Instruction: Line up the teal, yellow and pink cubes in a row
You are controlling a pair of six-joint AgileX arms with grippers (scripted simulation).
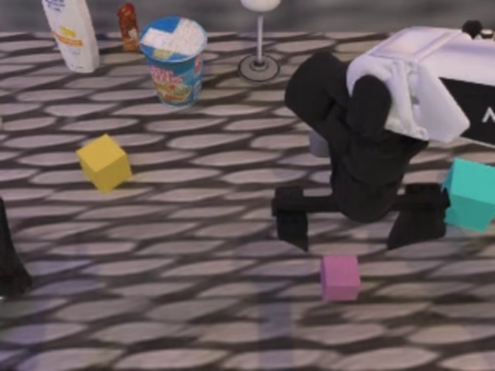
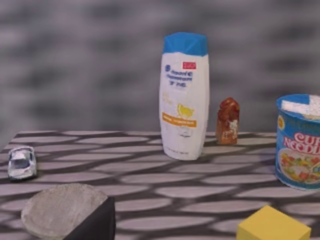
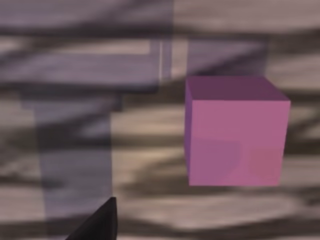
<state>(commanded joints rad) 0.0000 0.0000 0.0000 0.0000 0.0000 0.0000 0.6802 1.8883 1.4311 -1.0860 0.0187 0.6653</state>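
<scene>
Top view: pink cube [image 1: 340, 277] lies just below the spread right pincer [image 1: 354, 219].

Bench [image 1: 193, 232] surface: grey-and-dark cobble pattern throughout. Backdrop wall [image 2: 90, 65]: blurred grey, horizontally banded. Lighting even; soft shadows present.

shampoo bottle [image 2: 184, 97], noodle cup [image 1: 175, 60], toy car [image 2: 22, 162]

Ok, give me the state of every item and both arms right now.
Pink cube: flat on table, free.
Teal cube: at right edge, tilted, free.
Yellow cube: left side, free.
Noodle cup: upright, lid on.
Shampoo bottle: upright, capped.
Right gripper: fingers open, above pink cube.
Left arm: parked at left edge.
</scene>
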